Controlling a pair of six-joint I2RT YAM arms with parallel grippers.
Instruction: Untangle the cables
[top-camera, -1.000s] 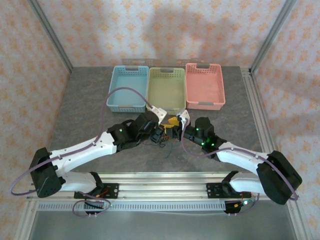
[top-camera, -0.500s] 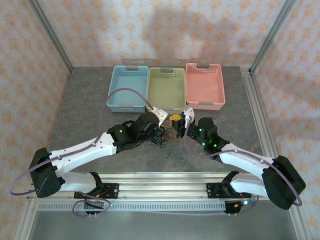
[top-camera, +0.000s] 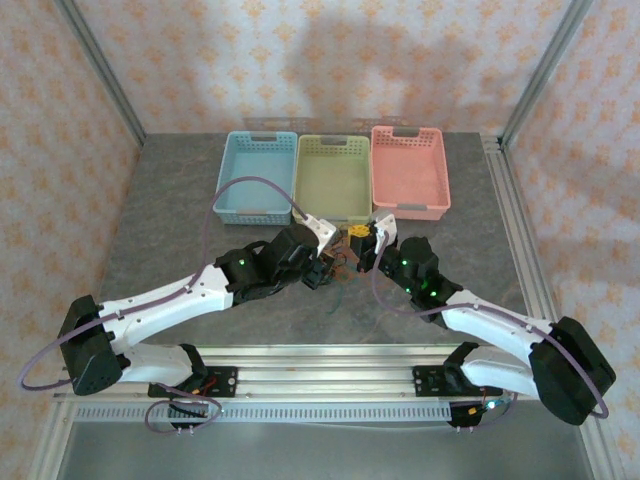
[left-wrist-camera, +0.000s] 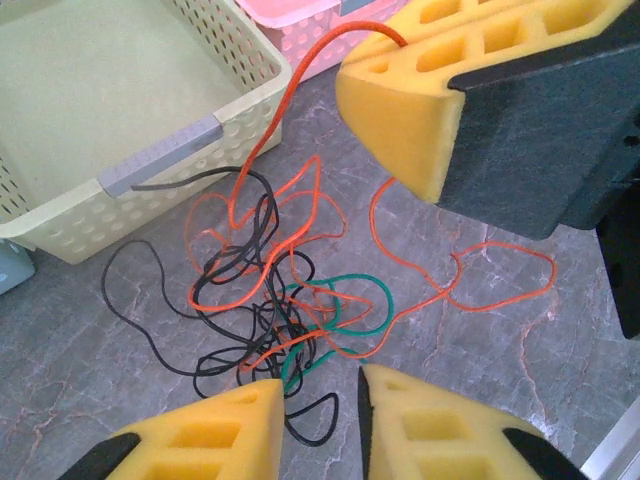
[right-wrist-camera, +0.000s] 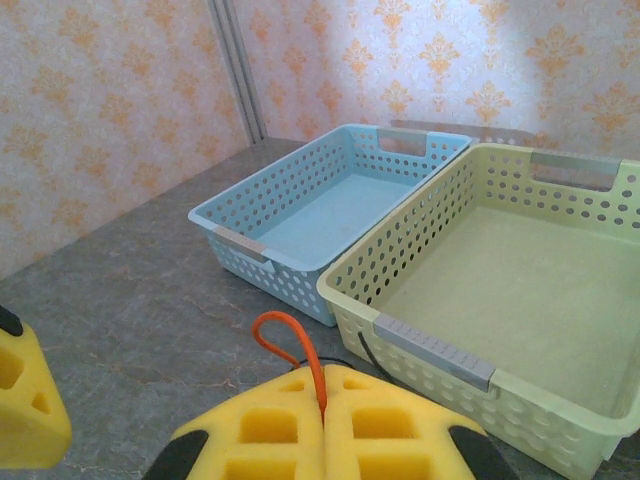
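A tangle of thin cables (left-wrist-camera: 262, 300), orange-red, black and one green strand (left-wrist-camera: 354, 277), lies on the grey table just in front of the green basket. In the top view the tangle (top-camera: 338, 272) sits between the two grippers. My left gripper (left-wrist-camera: 315, 400) hovers open well above the tangle, holding nothing. My right gripper (right-wrist-camera: 323, 385) is shut on the orange-red cable (right-wrist-camera: 311, 356), which loops out above its pads. From the left wrist view that strand rises in a slack curve from the tangle to the right gripper's yellow pads (left-wrist-camera: 420, 90).
Three baskets stand in a row at the back: blue (top-camera: 257, 178), green (top-camera: 333, 170) and pink (top-camera: 408, 170). The green basket's near wall (left-wrist-camera: 160, 170) is right behind the tangle. Purple-grey hoses run along both arms.
My right gripper has risen and moved back toward the baskets with the orange-red cable, pulling that strand up out of the tangle. The left gripper has barely moved.
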